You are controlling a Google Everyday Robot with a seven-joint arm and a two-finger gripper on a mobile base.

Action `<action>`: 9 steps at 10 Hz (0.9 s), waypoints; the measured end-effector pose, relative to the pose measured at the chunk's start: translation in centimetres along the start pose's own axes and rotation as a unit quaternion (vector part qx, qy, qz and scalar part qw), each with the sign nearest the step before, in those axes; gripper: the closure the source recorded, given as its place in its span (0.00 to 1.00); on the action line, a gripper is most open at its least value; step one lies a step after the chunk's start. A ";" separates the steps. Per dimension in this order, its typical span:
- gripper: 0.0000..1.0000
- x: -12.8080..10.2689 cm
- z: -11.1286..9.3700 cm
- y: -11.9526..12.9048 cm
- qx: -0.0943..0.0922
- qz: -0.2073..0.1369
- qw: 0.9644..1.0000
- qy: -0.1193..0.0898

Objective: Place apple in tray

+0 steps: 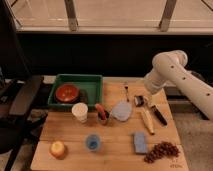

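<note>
Apple [57,148]: near-left corner of the surface [117,150], well apart from my pincer [139,100], which hangs high at the far right beside the utensils [156,115] (open or closed, I cannot tell). Tray [94,83]: far left, already holding a red bowl [66,93], so free floor remains only on its right side. Risks, as I judge them: the long reach across could sweep the white cup [79,111] or blue cup [93,142]; a nudged apple could roll off the near edge; a release over the bowl could bounce out. Surface: pale wood, crowded. Room: dark chair [22,100] at left, bright barred window [120,12] behind.
</note>
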State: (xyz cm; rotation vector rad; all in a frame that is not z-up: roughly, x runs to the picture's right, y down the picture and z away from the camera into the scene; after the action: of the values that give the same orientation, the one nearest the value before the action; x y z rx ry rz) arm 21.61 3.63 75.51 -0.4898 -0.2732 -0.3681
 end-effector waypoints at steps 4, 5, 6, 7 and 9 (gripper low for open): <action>0.20 0.0 0.0 0.0 0.000 0.000 1.000 0.000; 0.20 0.0 0.0 0.0 0.000 0.000 1.000 0.000; 0.20 0.0 0.0 0.0 0.000 0.000 1.000 0.000; 0.20 0.0 0.0 0.0 0.000 0.000 1.000 0.000; 0.20 0.0 0.0 0.0 -0.001 -0.004 1.000 -0.001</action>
State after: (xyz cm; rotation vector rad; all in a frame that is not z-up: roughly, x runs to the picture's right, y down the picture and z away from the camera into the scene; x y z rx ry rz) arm 21.62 3.60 75.56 -0.4922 -0.2768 -0.3753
